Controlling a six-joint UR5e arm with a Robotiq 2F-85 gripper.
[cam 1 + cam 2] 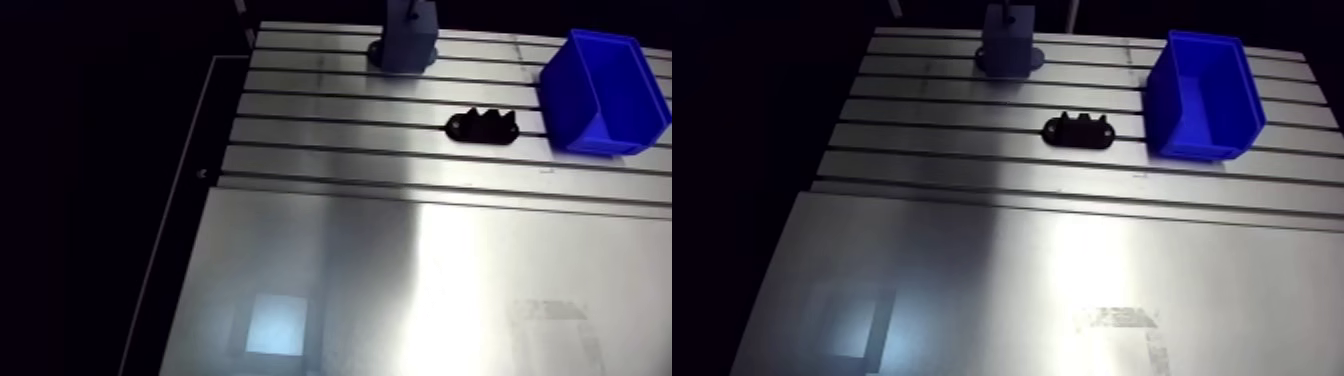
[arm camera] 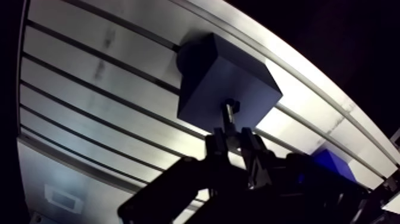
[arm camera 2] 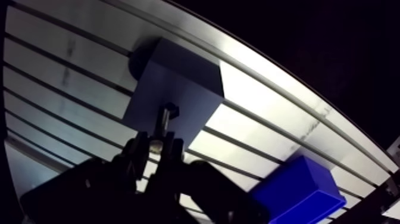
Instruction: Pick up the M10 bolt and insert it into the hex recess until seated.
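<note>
The big slotted silver metal table point(image 1: 400, 280) is under everything. On it sits a bright blue plastic bin point(image 1: 570, 95), off to one side. Well apart from the bin stands a grey-blue square block on a round foot point(image 2: 220, 83). Near the bin lies a small black plastic piece with bumps on top point(image 1: 482, 126).

My two-finger gripper point(image 2: 229, 136) is squeezed tight on the thin dark metal M10 bolt point(image 2: 228, 116). The bolt pokes out past my fingertips, right over the top of the block. I think the hex hole is in that top, but I cannot see it.

The bolt could go in crooked if I am tilted. Its six sides may not line up with the hole, so it would jam and sit high. If I push hard then, the bolt could slip in my fingers.
</note>
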